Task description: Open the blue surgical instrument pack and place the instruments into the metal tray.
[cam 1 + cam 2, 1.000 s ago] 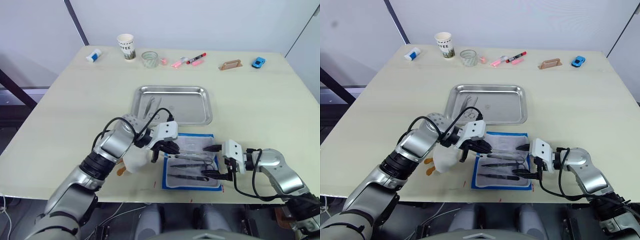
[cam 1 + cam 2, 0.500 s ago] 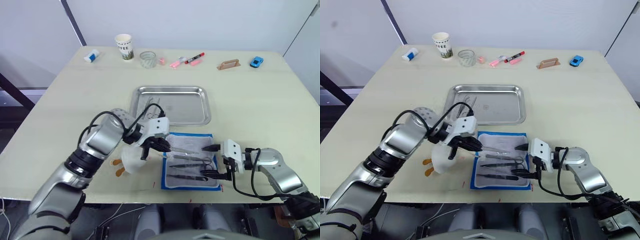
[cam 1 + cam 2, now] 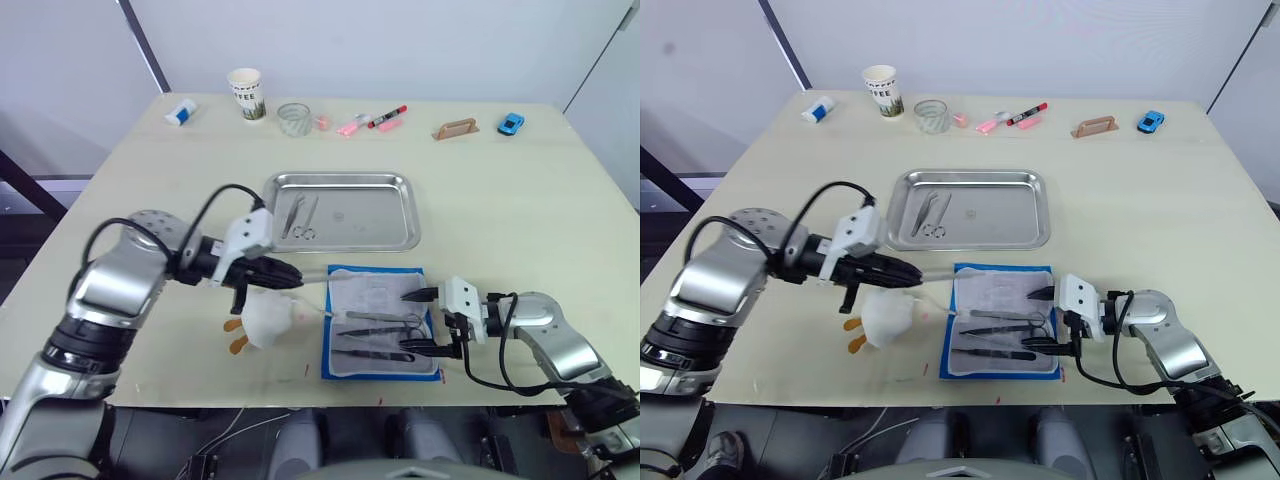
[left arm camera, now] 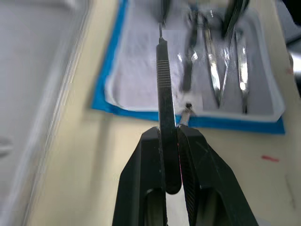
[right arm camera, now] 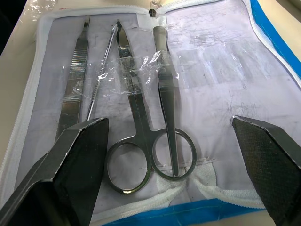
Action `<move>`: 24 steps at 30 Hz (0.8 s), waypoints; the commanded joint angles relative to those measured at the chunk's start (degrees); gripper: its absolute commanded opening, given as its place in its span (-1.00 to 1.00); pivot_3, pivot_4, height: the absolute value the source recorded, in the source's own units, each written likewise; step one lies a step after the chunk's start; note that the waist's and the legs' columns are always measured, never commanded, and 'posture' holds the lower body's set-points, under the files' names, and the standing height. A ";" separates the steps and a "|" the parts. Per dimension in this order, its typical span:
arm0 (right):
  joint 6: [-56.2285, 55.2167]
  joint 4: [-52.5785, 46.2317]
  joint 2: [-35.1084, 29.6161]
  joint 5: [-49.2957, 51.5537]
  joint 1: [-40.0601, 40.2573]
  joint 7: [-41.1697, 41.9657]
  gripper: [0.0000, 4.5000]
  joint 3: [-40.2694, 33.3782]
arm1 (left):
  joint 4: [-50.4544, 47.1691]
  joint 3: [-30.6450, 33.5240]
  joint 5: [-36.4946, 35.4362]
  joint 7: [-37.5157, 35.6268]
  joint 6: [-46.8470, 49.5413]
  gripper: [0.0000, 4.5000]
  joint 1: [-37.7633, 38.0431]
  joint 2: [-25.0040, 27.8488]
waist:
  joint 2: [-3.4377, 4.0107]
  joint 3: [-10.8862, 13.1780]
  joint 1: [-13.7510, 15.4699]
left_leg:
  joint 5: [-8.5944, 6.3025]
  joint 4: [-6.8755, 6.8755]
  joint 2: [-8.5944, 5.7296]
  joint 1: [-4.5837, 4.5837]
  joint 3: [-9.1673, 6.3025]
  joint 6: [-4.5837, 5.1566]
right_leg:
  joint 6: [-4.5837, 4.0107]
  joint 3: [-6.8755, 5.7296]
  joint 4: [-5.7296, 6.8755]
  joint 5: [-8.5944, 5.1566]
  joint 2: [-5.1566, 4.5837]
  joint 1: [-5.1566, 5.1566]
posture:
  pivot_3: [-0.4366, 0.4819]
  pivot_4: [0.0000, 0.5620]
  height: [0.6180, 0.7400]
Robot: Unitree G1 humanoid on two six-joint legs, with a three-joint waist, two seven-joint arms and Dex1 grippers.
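Transfer step under way. Pack (image 3: 378, 320) lies open on the table, just below the tray (image 3: 345, 210) (two instruments (image 3: 300, 217) already in it). Left gripper (image 4: 170, 136) is clamped on a slim handle (image 4: 162, 84); right gripper (image 3: 422, 322) is held wide over the pack. Next: handle to be carried to the tray and released.

Bright, even light; left wrist view blurred.

Pale wooden table (image 3: 520, 220) against plain white wall (image 3: 420, 40) (dark diagonal strut at left).
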 commanded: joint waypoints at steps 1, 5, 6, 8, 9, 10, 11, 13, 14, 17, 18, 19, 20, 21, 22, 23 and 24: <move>1.88 4.35 -0.37 -3.41 1.63 -0.80 1.00 1.87 | -4.64 5.24 -3.70 9.49 6.97 -0.96 0.22 -3.66 | -0.04 -0.02 0.02 | 0.00 0.00 0.00 0.01 -0.05 0.00 | 0.01 0.01 0.00 0.00 0.00 0.01 | -0.05 -0.47 1.00; 2.11 3.95 -0.25 -3.10 1.76 -0.75 1.00 1.72 | -8.75 8.90 -5.21 24.04 15.74 -0.96 -1.01 -12.74 | -0.06 -0.03 0.10 | 0.00 0.00 -0.01 0.01 -0.08 0.00 | 0.01 0.01 0.01 0.00 0.01 0.02 | -0.05 -0.47 1.00; 2.07 3.98 -0.24 -3.09 1.76 -0.74 1.00 1.67 | -10.07 9.37 -4.54 28.79 18.32 -0.96 -1.52 -15.46 | -0.10 -0.04 0.10 | 0.00 0.00 -0.01 0.02 -0.16 0.00 | 0.01 0.01 0.00 0.01 0.00 0.05 | -0.05 -0.47 1.00; 2.00 4.03 -0.24 -3.07 1.75 -0.69 1.00 1.60 | -11.67 9.74 -2.63 36.67 21.89 -0.96 -2.60 -19.61 | -0.11 -0.04 0.09 | 0.00 0.00 -0.02 0.02 -0.20 0.00 | 0.02 0.02 0.01 0.01 0.00 0.05 | -0.05 -0.47 1.00; 2.03 4.04 -0.23 -3.06 1.70 -0.67 1.00 1.60 | -11.97 10.17 -3.16 39.08 24.73 -0.96 -3.44 -21.45 | -0.12 -0.04 0.06 | 0.00 0.00 -0.02 0.02 -0.22 0.00 | 0.02 0.01 0.01 0.02 0.01 0.05 | -0.05 -0.47 1.00; 2.01 4.05 -0.23 -3.07 1.66 -0.65 1.00 1.61 | -12.07 10.04 -3.17 41.26 27.34 -0.96 -4.21 -22.76 | -0.11 -0.04 0.04 | 0.00 0.00 -0.02 0.02 -0.24 -0.01 | 0.01 0.01 0.01 0.02 0.01 0.06 | -0.05 -0.47 1.00; 2.04 4.05 -0.21 -3.06 1.58 -0.63 1.00 1.62 | -12.00 9.50 -1.81 44.74 28.70 -0.96 -4.93 -24.40 | -0.11 -0.04 0.01 | 0.00 -0.01 -0.02 0.02 -0.26 -0.01 | 0.01 0.01 0.01 0.02 0.02 0.06 | -0.05 -0.47 1.00; 1.98 4.13 -0.21 -3.13 1.36 -0.51 1.00 1.70 | -11.29 9.53 -0.16 51.47 31.92 -0.96 -6.47 -29.09 | -0.11 -0.04 0.04 | 0.00 -0.01 -0.04 0.02 -0.27 -0.01 | 0.01 0.02 0.01 0.02 0.01 0.06 | -0.05 -0.47 1.00; 1.95 4.27 -0.11 -3.08 1.27 -0.53 1.00 1.64 | -10.36 9.65 1.28 55.48 32.67 -0.96 -7.30 -32.00 | -0.14 -0.05 0.05 | 0.00 -0.01 -0.06 0.03 -0.29 -0.01 | 0.02 0.02 0.00 0.02 0.00 0.09 | -0.05 -0.47 1.00; 1.80 4.55 0.12 -3.18 0.95 -0.51 1.00 1.72 | -7.32 9.00 3.45 61.86 34.65 -0.96 -9.73 -37.51 | -0.15 -0.06 0.02 | 0.01 0.00 -0.08 0.04 -0.36 -0.02 | 0.02 0.01 -0.01 0.02 0.01 0.14 | -0.05 -0.47 1.00; 1.97 4.58 0.33 -3.05 0.81 -0.63 1.00 1.68 | -5.90 8.72 4.33 63.75 34.54 -0.96 -10.59 -39.03 | -0.14 -0.05 -0.08 | 0.01 0.00 -0.08 0.04 -0.39 -0.02 | 0.01 0.00 -0.02 0.02 0.02 0.14 | -0.05 -0.47 1.00; 1.92 4.63 0.29 -3.14 0.67 -0.43 1.00 1.87 | -4.37 8.30 5.28 65.55 34.01 -0.96 -11.30 -40.28 | -0.13 -0.05 -0.14 | 0.01 -0.01 -0.09 0.06 -0.43 -0.03 | 0.01 0.02 -0.02 0.02 0.04 0.15 | -0.05 -0.47 1.00; 1.96 4.68 0.32 -3.09 0.66 -0.37 1.00 1.88 | -2.82 7.96 6.22 67.22 33.24 -0.96 -11.87 -41.39 | -0.14 -0.05 -0.13 | 0.03 -0.02 -0.13 0.07 -0.52 -0.06 | 0.01 0.08 -0.01 0.02 0.07 0.15 | -0.05 -0.47 1.00; 2.10 4.72 0.38 -2.98 0.71 -0.38 1.00 1.82 | -0.95 7.61 7.22 68.82 32.32 -0.96 -12.38 -42.36 | -0.14 -0.05 -0.16 | 0.12 -0.03 -0.19 0.08 -0.63 -0.22 | 0.01 0.11 -0.01 0.02 0.09 0.15 | -0.05 -0.47 1.00; 3.19 3.26 -0.03 -2.89 0.32 -0.27 1.00 1.83 | 0.81 7.76 8.01 70.35 31.69 -0.96 -12.80 -43.38 | -0.14 -0.05 -0.15 | 0.13 -0.05 -0.22 0.10 -0.67 -0.23 | 0.01 0.13 -0.02 0.02 0.09 0.16 | -0.05 -0.47 1.00; 4.56 1.83 -0.25 -2.46 0.01 -0.40 1.00 1.57 | 2.69 7.77 8.78 71.65 30.70 -0.96 -13.21 -44.27 | -0.13 -0.05 -0.16 | 0.13 -0.05 -0.24 0.12 -0.68 -0.23 | 0.01 0.15 -0.02 0.02 0.09 0.17 | -0.05 -0.47 1.00; 5.46 0.85 -0.38 -2.22 -0.10 -0.52 1.00 1.45 | 4.10 7.45 9.41 72.47 29.86 -0.96 -13.45 -44.78 | -0.13 -0.02 -0.13 | 0.13 -0.14 -0.28 0.28 -0.70 -0.23 | 0.01 0.22 -0.04 0.02 0.09 0.29 | -0.05 -0.47 1.00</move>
